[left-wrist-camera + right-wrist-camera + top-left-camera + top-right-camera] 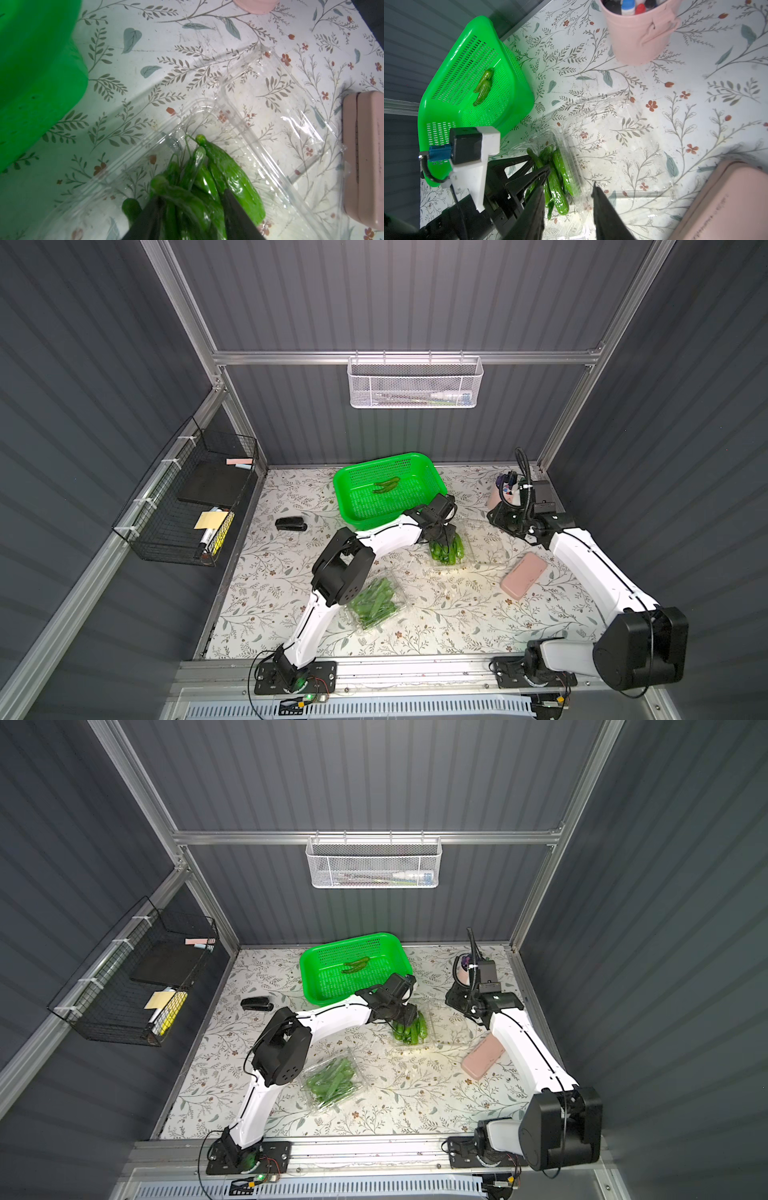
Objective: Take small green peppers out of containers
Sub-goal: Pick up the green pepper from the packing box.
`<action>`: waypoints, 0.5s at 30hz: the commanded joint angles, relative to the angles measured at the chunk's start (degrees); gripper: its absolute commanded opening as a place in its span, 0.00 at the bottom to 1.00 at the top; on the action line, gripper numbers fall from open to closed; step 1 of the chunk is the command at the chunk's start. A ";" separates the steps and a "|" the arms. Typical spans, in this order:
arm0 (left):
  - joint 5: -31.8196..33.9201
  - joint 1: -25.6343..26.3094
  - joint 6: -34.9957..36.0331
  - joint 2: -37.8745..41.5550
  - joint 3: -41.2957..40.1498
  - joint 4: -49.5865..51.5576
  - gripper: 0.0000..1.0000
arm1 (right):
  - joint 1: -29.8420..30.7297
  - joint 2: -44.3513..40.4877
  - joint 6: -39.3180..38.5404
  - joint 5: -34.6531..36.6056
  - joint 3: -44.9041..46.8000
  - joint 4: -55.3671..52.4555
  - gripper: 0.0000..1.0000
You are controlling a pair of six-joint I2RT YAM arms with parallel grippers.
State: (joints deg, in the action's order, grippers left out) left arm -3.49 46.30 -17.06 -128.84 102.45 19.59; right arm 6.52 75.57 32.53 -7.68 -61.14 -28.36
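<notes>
The left pincer (pixel 445 540) is down inside the open clear plastic clamshell container (pixel 270 99). Its jaws are closing from either side on a bunch of slim, glossy small green peppers (pixel 228 176), which fills the gap between them. More peppers lie under and beside its fingertips on the tray floor. The bright green perforated plastic basket (pixel 338 485) stands just behind this pincer, with two peppers (pixel 386 484) already in it. Well back along the same arm, beside its elbow, the closed clear plastic clamshell container (pixel 397 591) lies full on the flowered counter (pixel 436 614).

The right pincer (pixel 568 186) hovers just beside the open container's far edge. Its jaws are apart, and nothing shows between them.

The peppers look light and firm, with waxy skin, so they will probably slide against each other and against the pads. A hard squeeze could bruise them, and the thin stems would likely snap if pulled. The best hold is across the middle of the bodies, several at once, as the jaws sit now. One at the edge of the bunch may drop during the lift. The thin clamshell weighs little and may ride up with them unless it is steadied.
</notes>
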 commanded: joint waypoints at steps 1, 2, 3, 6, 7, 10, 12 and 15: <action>-1.09 0.10 0.11 -1.49 2.26 1.09 0.45 | -0.20 0.02 0.16 -0.23 -0.47 -0.56 0.40; -1.08 0.10 0.16 -1.66 2.39 1.22 0.43 | -0.20 -0.07 0.14 -0.18 -0.47 -0.56 0.40; -1.17 0.10 0.18 -1.73 2.48 1.23 0.42 | -0.20 -0.19 0.07 -0.14 -0.47 -0.56 0.40; -1.08 0.10 0.16 -2.02 2.65 1.16 0.37 | -0.19 -0.25 0.06 -0.05 -0.46 -0.56 0.40; -1.09 0.10 0.14 -2.12 2.76 1.22 0.35 | -0.20 -0.25 0.16 -0.12 -0.38 -0.56 0.40; -1.84 0.06 0.25 -2.38 2.70 1.31 0.32 | -0.20 -0.22 0.25 -0.40 -0.47 -0.38 0.40; -2.44 0.10 0.36 -2.62 2.71 1.23 0.32 | -0.20 -0.25 0.31 -0.45 -0.47 -0.29 0.40; -3.02 0.19 0.52 -3.21 3.11 1.42 0.35 | -0.20 -0.25 0.17 -0.42 -0.38 -0.32 0.40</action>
State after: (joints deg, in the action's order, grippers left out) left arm -5.23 46.30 -17.04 -130.02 103.59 19.84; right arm 6.52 75.57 32.53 -7.75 -61.14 -28.36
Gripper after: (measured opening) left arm 0.341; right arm 0.401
